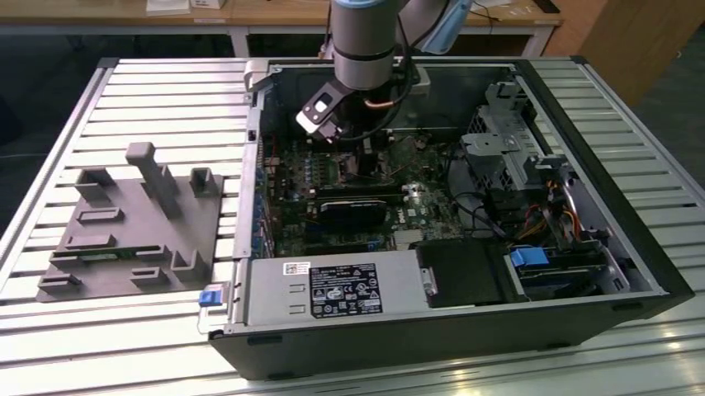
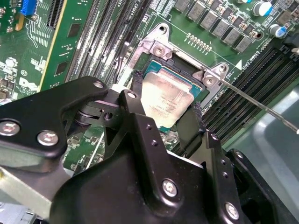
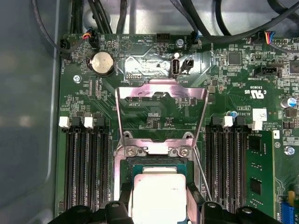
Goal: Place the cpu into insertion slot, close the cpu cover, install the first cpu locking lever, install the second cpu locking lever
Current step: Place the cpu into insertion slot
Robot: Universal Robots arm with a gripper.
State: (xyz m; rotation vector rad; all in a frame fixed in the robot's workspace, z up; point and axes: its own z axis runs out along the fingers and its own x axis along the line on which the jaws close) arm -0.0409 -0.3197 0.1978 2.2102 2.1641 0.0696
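Note:
In both wrist views the cpu point(image 2: 163, 95) point(image 3: 159, 191), a small square chip with a dull silver top, sits over the insertion slot point(image 2: 156, 49) point(image 3: 159, 150). My gripper point(image 2: 164, 106) point(image 3: 160, 203) straddles it, its black fingers point(image 2: 135, 91) pressed against two opposite edges. I cannot tell whether the chip is fully seated. The cpu cover point(image 3: 161, 91), a silver frame with a big window, stands swung open beyond the socket. A thin locking lever point(image 2: 261, 108) point(image 3: 202, 175) juts out beside the socket. In the exterior view the gripper point(image 1: 355, 155) reaches down into the open computer case point(image 1: 650, 272).
Black memory slots point(image 3: 84, 172) point(image 3: 229, 168) flank the socket, with a green card point(image 3: 261, 172) beside one bank. A coin cell point(image 3: 103, 63) and cables point(image 3: 196, 23) lie beyond the cover. A grey fixture point(image 1: 132, 223) stands at the exterior view's left; a power supply point(image 1: 330, 290) fills the case front.

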